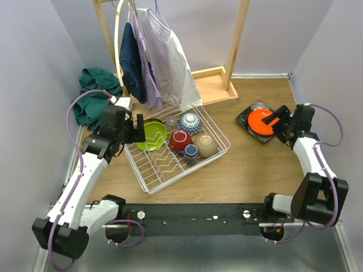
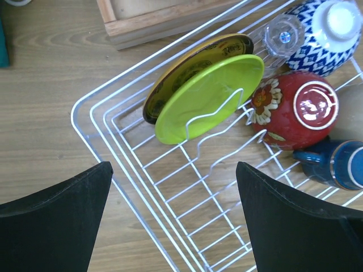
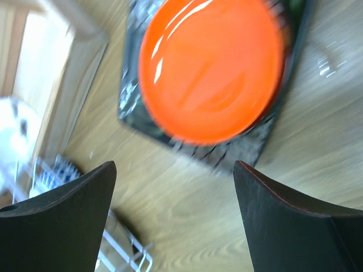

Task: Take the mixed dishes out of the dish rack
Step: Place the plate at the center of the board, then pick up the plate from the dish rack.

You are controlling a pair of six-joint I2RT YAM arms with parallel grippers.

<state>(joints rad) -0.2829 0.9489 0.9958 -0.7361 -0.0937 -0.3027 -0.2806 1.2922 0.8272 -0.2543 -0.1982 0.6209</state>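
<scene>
Two robot arms reached over a wooden table (image 1: 255, 170). Toward the left, the white wire dish rack (image 1: 148, 184) sat at an angle, most of the mixed dishes inside it. A lime-green plate (image 2: 210, 96) stood on edge in the wavy slot wires, with a yellow patterned plate (image 2: 170, 85) leaning just behind it. Beside them lay a red bowl (image 2: 298, 110) with a flower pattern, upside down. A blue-and-white bowl (image 2: 323, 34) and a clear glass (image 2: 282, 35) sat further back, a small blue cup (image 2: 334, 164) sat nearer, and a tan bowl (image 1: 206, 145) sat at the rack's right side.

The left gripper (image 2: 173, 170) hovered at the rack's left corner near the green plate, its jaws spread wide and holding nothing.

On the right, well apart from the rack, an orange plate (image 3: 210, 68) rested on a black square plate (image 3: 249, 141) laid flat on the table. The right gripper (image 3: 174, 170) hung just over that pair – jaws likewise spread, gripping nothing; its wrist view was blurred.

At the back stood a wooden clothes stand (image 1: 235, 45) with hanging garments (image 1: 161, 56), and a teal cloth (image 1: 93, 93) lay bunched at the far left
</scene>
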